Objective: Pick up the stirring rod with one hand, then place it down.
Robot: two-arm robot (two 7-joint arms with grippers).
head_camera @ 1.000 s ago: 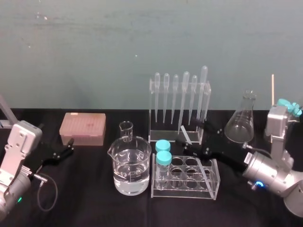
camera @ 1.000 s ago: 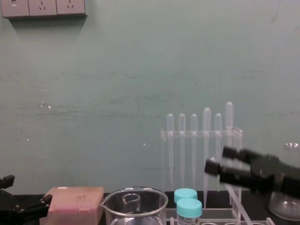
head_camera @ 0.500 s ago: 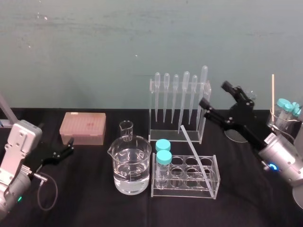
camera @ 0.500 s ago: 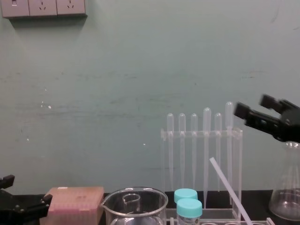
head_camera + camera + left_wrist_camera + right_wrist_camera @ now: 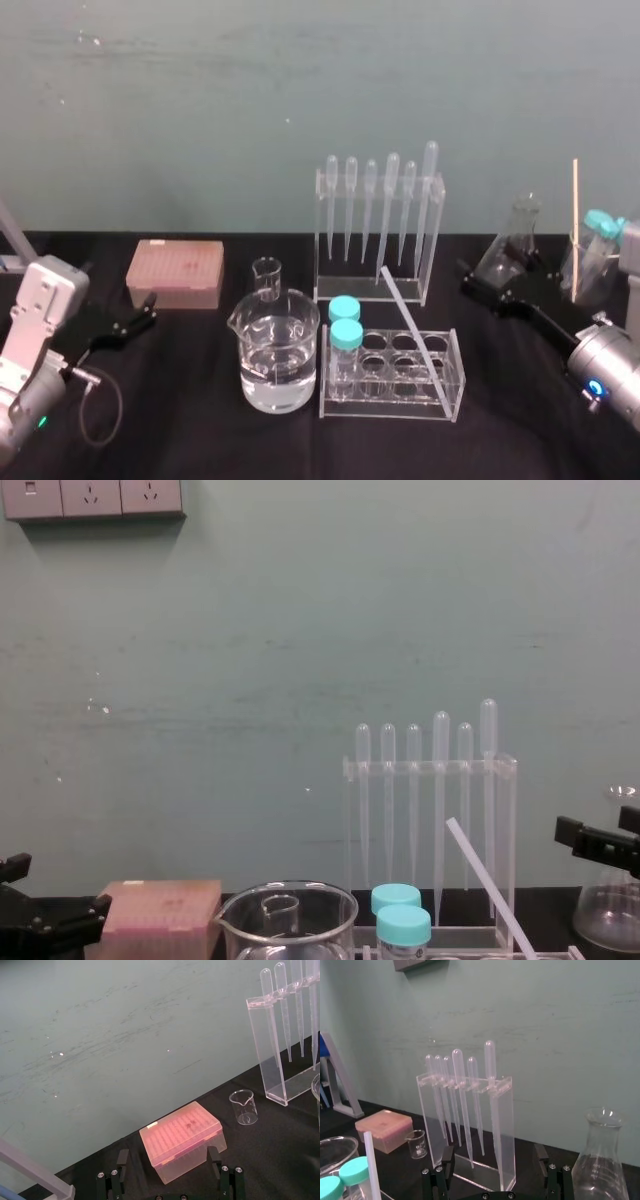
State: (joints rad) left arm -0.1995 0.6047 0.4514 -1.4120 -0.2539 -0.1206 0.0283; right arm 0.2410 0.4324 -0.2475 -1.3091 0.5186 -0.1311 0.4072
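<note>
The stirring rod [image 5: 410,318] is a thin translucent-white stick that leans slantwise in the clear test tube rack [image 5: 455,385], its top end toward the pipette stand. It also shows as a slanted rod [image 5: 485,880] in the chest view and at the edge of the right wrist view [image 5: 370,1160]. My right gripper [image 5: 490,278] hovers low to the right of the rack, in front of the conical flask [image 5: 512,245], apart from the rod. Its fingers [image 5: 445,1160] stand wide, with nothing between them. My left gripper [image 5: 120,325] rests open at the far left.
A pipette stand [image 5: 375,285] holds several bulb pipettes behind the rack. A water-filled beaker [image 5: 278,350], a tiny beaker [image 5: 266,275] and a pink tip box [image 5: 175,270] stand to the left. Two blue-capped vials [image 5: 345,325] sit in the rack. More capped tubes [image 5: 600,225] stand far right.
My right gripper has let go of the rod at the rack, lifted away, then drawn back lower to the right by the flask. The rod stays leaning in the rack.
</note>
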